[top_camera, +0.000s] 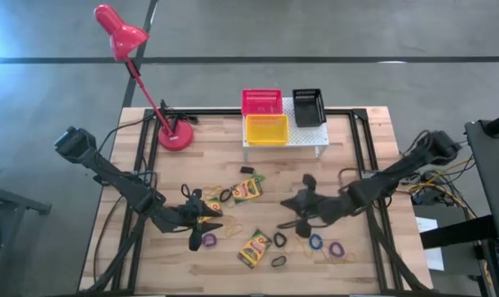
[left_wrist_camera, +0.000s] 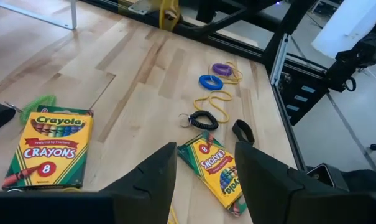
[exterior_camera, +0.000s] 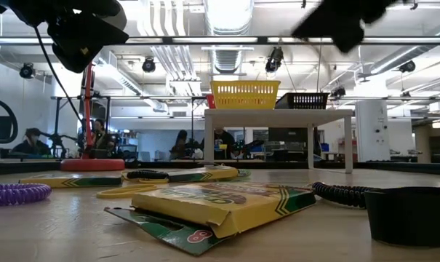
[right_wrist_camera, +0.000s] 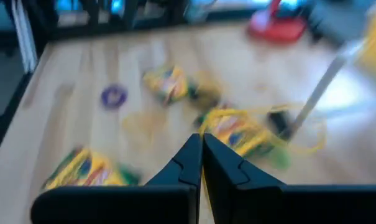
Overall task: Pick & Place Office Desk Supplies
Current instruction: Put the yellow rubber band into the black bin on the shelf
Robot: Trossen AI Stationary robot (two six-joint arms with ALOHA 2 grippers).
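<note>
Crayon box (exterior_camera: 220, 206) lies closest in the low view, flat on the tabletop (top_camera: 191, 165). Picking looks already begun. Left tool (left_wrist_camera: 203, 174) hangs apart over another box; it must drop. Right tool (right_wrist_camera: 202, 163) is pinched together, holding a yellow band. The high and low views show baskets (top_camera: 266, 128).

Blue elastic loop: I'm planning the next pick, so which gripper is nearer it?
Right. The right gripper is just beside the blue loop; the left gripper is across the table.
</note>
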